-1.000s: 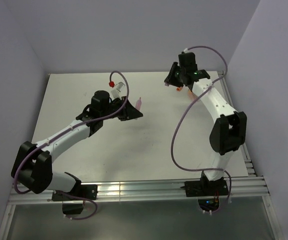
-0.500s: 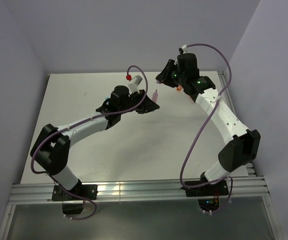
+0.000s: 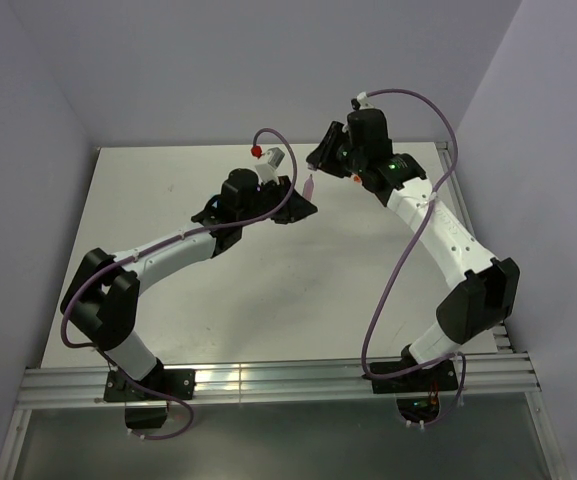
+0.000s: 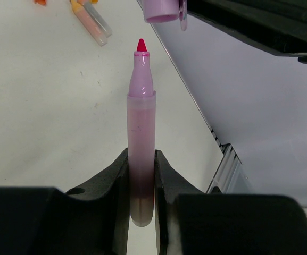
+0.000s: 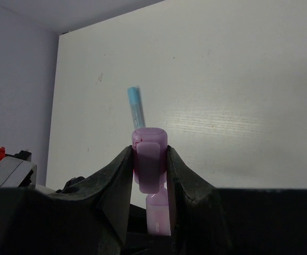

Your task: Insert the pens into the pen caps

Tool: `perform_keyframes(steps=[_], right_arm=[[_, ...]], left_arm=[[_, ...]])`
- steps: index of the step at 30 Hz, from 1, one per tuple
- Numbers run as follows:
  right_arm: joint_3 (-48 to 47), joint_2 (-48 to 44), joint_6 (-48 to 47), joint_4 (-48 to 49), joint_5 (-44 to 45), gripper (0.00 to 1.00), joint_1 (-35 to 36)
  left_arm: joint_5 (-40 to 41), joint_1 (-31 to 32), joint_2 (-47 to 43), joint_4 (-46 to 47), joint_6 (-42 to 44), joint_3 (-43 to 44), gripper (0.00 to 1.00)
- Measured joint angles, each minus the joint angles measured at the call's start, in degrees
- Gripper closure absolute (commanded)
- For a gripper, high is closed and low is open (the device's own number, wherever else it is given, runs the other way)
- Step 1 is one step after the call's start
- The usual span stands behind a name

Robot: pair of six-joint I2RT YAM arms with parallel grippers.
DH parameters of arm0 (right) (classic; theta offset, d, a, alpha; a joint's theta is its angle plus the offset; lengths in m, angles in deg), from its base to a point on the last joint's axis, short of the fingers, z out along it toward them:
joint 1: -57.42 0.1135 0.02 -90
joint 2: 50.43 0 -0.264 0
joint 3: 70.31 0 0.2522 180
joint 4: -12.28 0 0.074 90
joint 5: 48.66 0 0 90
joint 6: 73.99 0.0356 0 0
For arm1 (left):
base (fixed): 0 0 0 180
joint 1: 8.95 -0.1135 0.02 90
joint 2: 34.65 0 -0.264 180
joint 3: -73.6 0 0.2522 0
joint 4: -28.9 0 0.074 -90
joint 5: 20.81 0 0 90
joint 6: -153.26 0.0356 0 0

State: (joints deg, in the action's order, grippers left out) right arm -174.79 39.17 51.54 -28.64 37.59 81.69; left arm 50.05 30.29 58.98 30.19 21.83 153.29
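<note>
My left pincer (image 4: 141, 159) is clenched on the pink pen (image 4: 141, 133). It squeezes the lower barrel, so in my left wrist view the pen stands straight with its red tip at 12 o'clock. My right pincer (image 5: 149, 155) is clamped on the purple cap (image 5: 149, 159), one finger on each side. In the left wrist view the cap's open mouth sits just past the pen's tip, at about 1 o'clock from it. A sliver of gap shows between them, so they are near but apart.

From the top view, pen and cap meet at about 1 o'clock from the middle of the counter (image 3: 268, 300). My two arms reach in towards each other from 8 and 4 o'clock.

The counter is plain white and matt, with a few faint specks and scuffs. Pale lavender walls (image 3: 218, 70) close it in on the left, far and right sides. Ribbed metal rails (image 3: 288, 382) run along the near edge, and another strip runs down the right edge.

Two pale pens (image 4: 92, 18) lie side by side on the counter at 11 o'clock from the pink pen's tip. In the right wrist view a blue pen (image 5: 135, 108), blurred, lies on the counter at 12 o'clock beyond the cap.
</note>
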Motion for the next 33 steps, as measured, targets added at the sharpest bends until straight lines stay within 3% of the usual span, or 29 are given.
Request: perform_keyframes(steps=[33], right_arm=[[-0.15, 2.12, -0.22, -0.72, 0.7, 1.0, 1.92]], left_arm=[[1.55, -0.33, -0.15, -0.39, 1.73, -0.02, 1.0]])
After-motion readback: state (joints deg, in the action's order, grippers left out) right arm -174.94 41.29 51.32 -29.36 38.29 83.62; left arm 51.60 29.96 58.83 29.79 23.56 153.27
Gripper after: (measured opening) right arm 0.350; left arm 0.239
